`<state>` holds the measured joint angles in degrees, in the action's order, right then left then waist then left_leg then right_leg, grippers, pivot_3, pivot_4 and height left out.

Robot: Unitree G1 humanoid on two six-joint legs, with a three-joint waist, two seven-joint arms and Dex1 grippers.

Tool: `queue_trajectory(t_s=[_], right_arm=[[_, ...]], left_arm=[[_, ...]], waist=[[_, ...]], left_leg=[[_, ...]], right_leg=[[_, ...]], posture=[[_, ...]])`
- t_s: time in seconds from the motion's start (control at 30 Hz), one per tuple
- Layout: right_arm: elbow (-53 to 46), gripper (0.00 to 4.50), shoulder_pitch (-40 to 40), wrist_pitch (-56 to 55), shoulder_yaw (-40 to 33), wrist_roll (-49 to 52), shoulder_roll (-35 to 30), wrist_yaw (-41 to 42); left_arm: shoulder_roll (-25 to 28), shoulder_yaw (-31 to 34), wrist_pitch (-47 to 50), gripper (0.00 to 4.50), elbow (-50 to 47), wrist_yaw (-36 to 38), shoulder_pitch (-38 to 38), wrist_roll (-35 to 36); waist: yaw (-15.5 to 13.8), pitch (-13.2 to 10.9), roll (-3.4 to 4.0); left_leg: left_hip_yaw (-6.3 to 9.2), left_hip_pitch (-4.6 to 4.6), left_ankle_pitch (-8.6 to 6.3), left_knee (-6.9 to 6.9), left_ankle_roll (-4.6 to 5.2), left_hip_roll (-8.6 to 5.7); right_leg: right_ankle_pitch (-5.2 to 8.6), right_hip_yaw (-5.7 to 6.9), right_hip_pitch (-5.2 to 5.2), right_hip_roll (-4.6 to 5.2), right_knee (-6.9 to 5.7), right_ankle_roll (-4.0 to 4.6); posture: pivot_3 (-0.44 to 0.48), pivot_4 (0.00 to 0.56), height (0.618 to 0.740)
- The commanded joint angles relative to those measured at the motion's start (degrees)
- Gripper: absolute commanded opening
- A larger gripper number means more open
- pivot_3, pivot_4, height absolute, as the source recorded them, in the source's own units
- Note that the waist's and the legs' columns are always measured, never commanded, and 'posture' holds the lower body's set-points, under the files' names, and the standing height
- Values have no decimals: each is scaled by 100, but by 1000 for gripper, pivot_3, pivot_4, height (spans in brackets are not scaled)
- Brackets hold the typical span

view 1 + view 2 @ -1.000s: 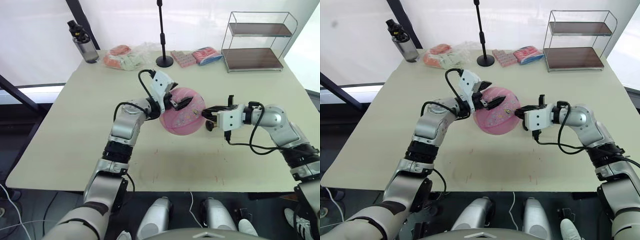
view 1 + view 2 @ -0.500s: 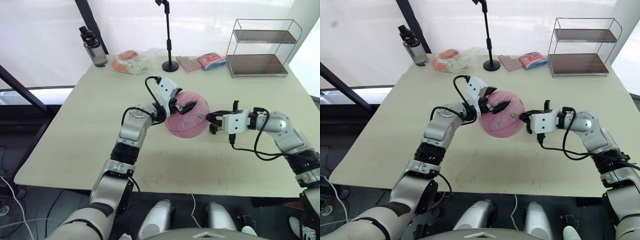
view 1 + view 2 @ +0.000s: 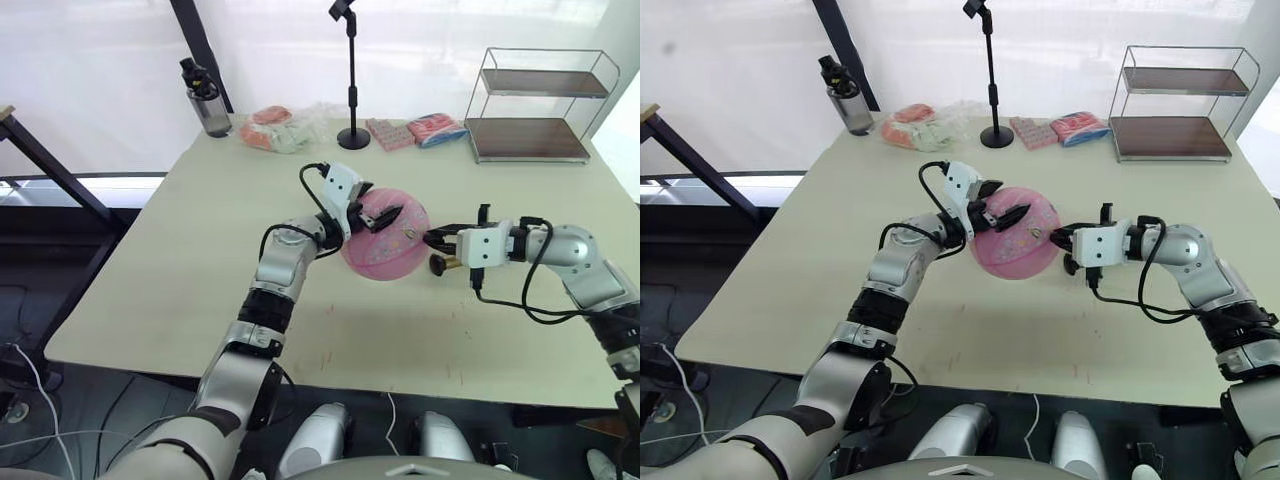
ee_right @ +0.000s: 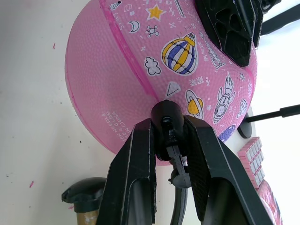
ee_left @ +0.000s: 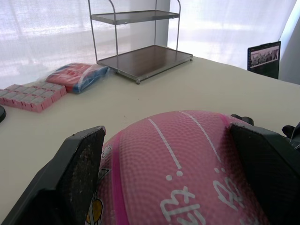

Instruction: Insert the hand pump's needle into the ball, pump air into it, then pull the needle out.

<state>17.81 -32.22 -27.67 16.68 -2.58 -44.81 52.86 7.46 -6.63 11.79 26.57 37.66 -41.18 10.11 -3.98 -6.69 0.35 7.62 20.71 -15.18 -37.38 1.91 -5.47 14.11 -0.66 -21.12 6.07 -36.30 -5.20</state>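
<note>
A pale cream table (image 3: pixel 200 270) stands before a bright white curtained backdrop. Near its middle rests the pink rubber ball (image 3: pixel 385 252) printed with small colourful stickers, and everything else is placed from it.

The left gripper (image 3: pixel 379 214) sits over the ball's top on the robot's left side, its two black fingers (image 5: pixel 70 183) spread wide and pressed against the ball's opposite flanks, holding it steady.

On the ball's other side, the right gripper (image 4: pixel 169 140) has its fingers drawn nearly together, clamped on the black fitting of the needle (image 4: pixel 167 123), which butts against the ball's skin beside a balloon sticker. The thin metal pin itself is too small to make out.

The hand pump (image 3: pixel 441 264), a short gold-bronze cylinder with black end caps, lies on the table just beside the ball, under the right gripper.

Well behind the ball stand a black microphone stand (image 3: pixel 351 75), a two-tier wire shelf (image 3: pixel 540 105), pink-blue packets (image 3: pixel 436 129), a clear bag of orange items (image 3: pixel 280 128) and a dark drinking bottle (image 3: pixel 207 98).
</note>
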Motion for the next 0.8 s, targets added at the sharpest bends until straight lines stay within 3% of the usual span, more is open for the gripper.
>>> queue_trajectory(t_s=[0.03,0.8], right_arm=[[-277,378,-59,-223,-798,455,-373,31],[-2,378,-94,-535,-874,584,-703,31]], left_arm=[[186,-368,569,4500,1622,-260,688,-622],[153,-464,605,4500,1596,-197,722,-605]], waist=[[-6,0,0],[-26,-2,-1]], left_leg=[[1,0,-1,0,2,-4],[47,3,-15,-1,26,-27]], right_leg=[[2,1,1,4,0,-3],[11,54,40,26,36,-18]], posture=[[0,150,740],[0,150,740]])
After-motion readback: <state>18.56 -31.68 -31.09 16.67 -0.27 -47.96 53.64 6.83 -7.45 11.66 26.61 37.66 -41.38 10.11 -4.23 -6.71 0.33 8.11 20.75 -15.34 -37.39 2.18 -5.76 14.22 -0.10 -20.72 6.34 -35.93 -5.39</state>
